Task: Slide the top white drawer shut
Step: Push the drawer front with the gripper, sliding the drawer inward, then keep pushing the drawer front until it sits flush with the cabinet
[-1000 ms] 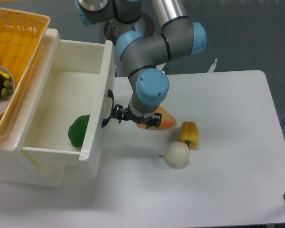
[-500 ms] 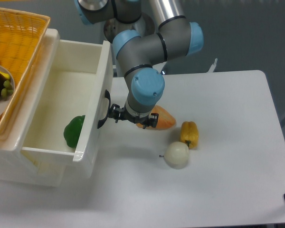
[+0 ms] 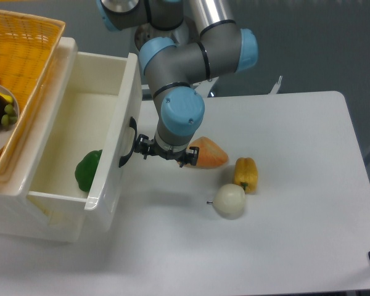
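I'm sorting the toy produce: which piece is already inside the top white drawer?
The green pepper, lying inside the top white drawer. The orange carrot, yellow pepper and white onion sit on the table.

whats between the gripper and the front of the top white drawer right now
Nothing. In the camera view the gripper sits right at the black handle of the top white drawer, no object between them.

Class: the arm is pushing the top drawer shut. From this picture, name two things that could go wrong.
1. The gripper presses by the black handle near the middle of the top white drawer; if it shifts to one side, the drawer might skew and jam.
2. The green pepper lies loose inside and may roll.
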### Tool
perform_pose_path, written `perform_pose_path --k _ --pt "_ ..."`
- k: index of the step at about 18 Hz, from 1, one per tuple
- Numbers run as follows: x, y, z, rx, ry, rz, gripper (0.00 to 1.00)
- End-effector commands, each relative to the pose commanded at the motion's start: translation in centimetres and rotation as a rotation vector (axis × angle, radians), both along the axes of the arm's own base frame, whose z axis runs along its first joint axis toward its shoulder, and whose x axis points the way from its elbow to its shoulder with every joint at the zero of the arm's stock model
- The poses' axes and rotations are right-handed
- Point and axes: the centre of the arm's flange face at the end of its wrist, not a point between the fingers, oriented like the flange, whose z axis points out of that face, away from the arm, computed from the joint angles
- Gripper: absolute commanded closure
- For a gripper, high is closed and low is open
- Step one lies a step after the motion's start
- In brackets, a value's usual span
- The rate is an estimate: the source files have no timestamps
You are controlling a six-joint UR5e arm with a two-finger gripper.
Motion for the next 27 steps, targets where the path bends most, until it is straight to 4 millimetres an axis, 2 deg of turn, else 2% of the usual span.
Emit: perform_pose_path --k 7,12,18,27 --pt "0.8 0.5 0.5 0.007 0.005 -0.015 0.00" --pt "2.5 1.3 0.6 -0.001 0.010 -0.007 0.00" --pt "3.5 1.8 0.7 0.000 0.011 -0.021 0.00" --pt "6.8 3.2 1.0 -0.005 0.016 -0.044 0.00"
